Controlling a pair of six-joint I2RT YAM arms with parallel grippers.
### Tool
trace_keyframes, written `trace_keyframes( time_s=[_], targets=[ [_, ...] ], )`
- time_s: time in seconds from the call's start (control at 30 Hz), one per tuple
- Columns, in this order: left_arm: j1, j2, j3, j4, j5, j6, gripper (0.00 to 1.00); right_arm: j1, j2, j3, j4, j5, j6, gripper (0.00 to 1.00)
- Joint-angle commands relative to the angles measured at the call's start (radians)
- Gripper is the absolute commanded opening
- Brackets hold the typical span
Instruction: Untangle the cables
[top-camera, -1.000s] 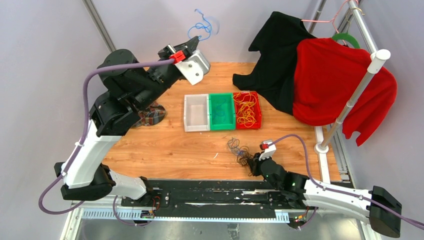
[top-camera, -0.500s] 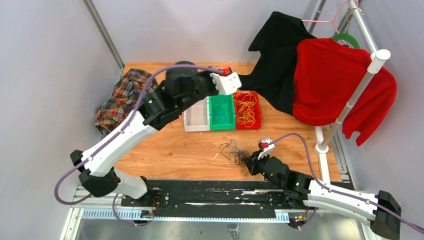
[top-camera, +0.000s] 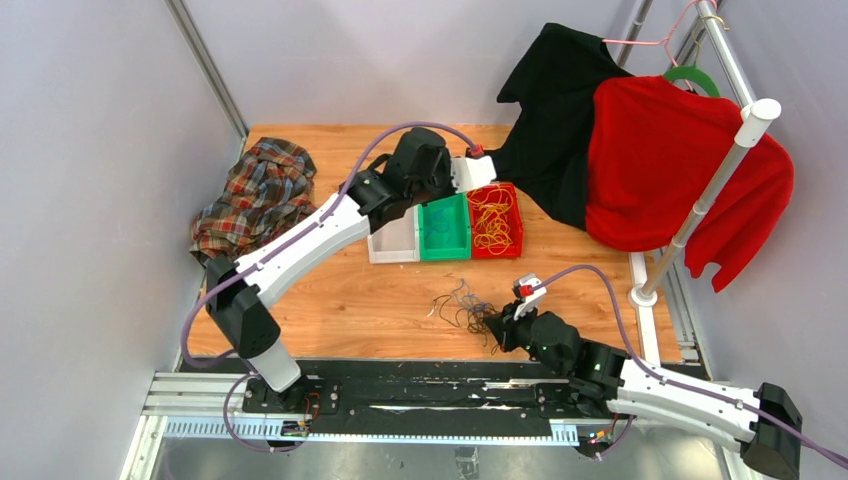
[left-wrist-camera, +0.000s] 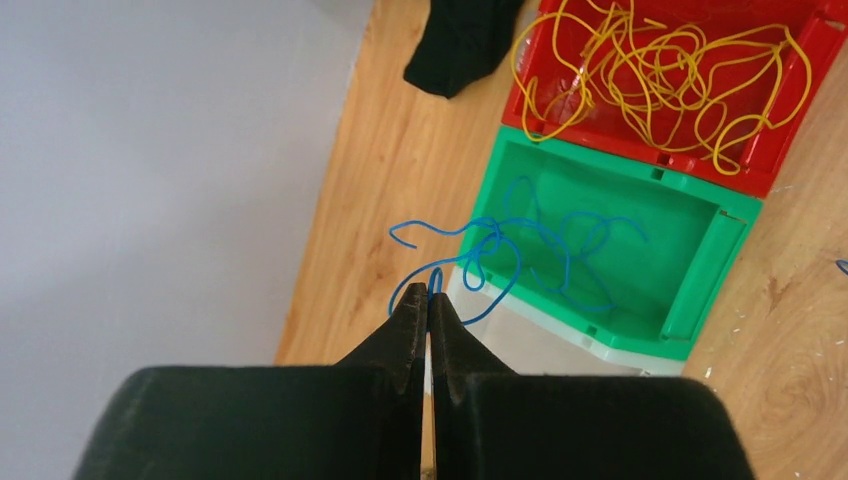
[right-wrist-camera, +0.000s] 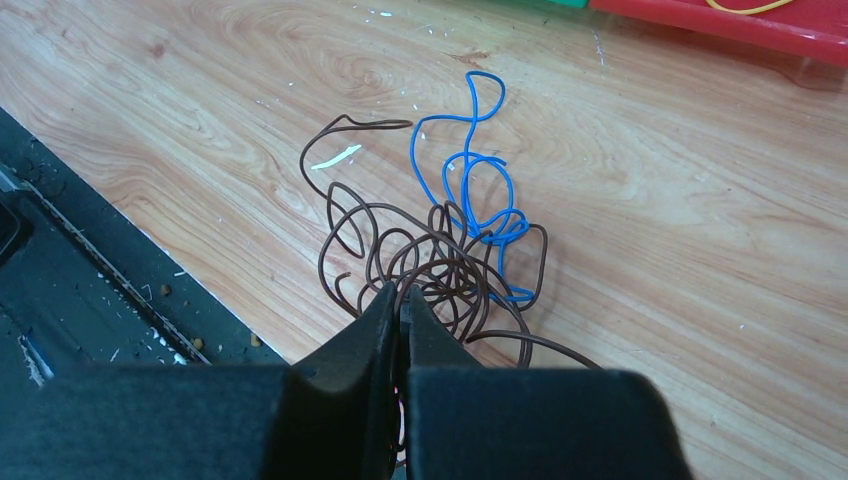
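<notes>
A tangle of dark brown cables (right-wrist-camera: 440, 265) with one blue cable (right-wrist-camera: 480, 195) woven in lies on the wooden table near the front edge (top-camera: 465, 305). My right gripper (right-wrist-camera: 399, 293) is shut on a brown strand of this tangle. My left gripper (left-wrist-camera: 428, 292) is shut on a separate blue cable (left-wrist-camera: 500, 245) and holds it above the back edge of the green bin (left-wrist-camera: 700, 270), where more blue cable lies. The red bin (left-wrist-camera: 800, 50) holds several yellow cables (left-wrist-camera: 650, 70). In the top view the left gripper (top-camera: 478, 178) is over the bins.
A white bin (top-camera: 392, 240), the green bin (top-camera: 443, 228) and the red bin (top-camera: 494, 219) stand in a row mid-table. A plaid cloth (top-camera: 255, 195) lies at the left edge. Black (top-camera: 560, 110) and red (top-camera: 670, 160) garments hang on a rack (top-camera: 720, 170) at the right.
My left arm has swung down and right from high at the back, carrying the blue cable over the bins. The right gripper stayed on the tangle, which spread slightly leftward.
</notes>
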Motion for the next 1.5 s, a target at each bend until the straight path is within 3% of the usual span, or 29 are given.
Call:
trace_keyframes(
  time_s=[0.0,0.37,0.8,0.83,1.0,1.07,1.1,1.23,1.4,1.47],
  targets=[
    [0.014,0.055,0.000,0.016,0.055,-0.035,0.00,0.023,-0.022,0.037,-0.033,0.022,-0.020,0.01],
    [0.039,0.230,-0.041,0.022,0.121,-0.095,0.00,0.023,-0.014,0.061,-0.041,0.049,-0.012,0.01],
    [0.079,0.396,-0.111,0.177,0.154,-0.115,0.01,0.022,-0.010,0.055,-0.026,0.087,-0.015,0.01],
    [0.082,0.400,-0.095,0.161,0.163,-0.122,0.07,0.023,-0.007,0.055,-0.026,0.087,-0.014,0.01],
    [0.100,0.327,-0.009,-0.033,0.328,-0.116,0.82,0.023,-0.018,0.053,-0.025,0.087,-0.005,0.01],
    [0.102,0.269,0.023,-0.151,0.406,-0.084,0.96,0.021,-0.027,0.053,-0.020,0.085,-0.007,0.01],
    [0.103,0.242,0.036,-0.206,0.441,-0.065,0.99,0.021,-0.029,0.054,-0.019,0.086,-0.009,0.01],
    [0.101,0.154,0.048,-0.364,0.582,-0.071,0.98,0.021,-0.026,0.056,-0.010,0.081,-0.016,0.01],
    [0.058,0.088,-0.057,-0.375,0.687,-0.113,1.00,0.021,0.005,0.049,0.008,0.066,-0.017,0.01],
    [0.029,0.104,-0.090,-0.375,0.696,-0.083,0.96,0.021,0.022,0.048,0.012,0.046,-0.020,0.01]
  ],
)
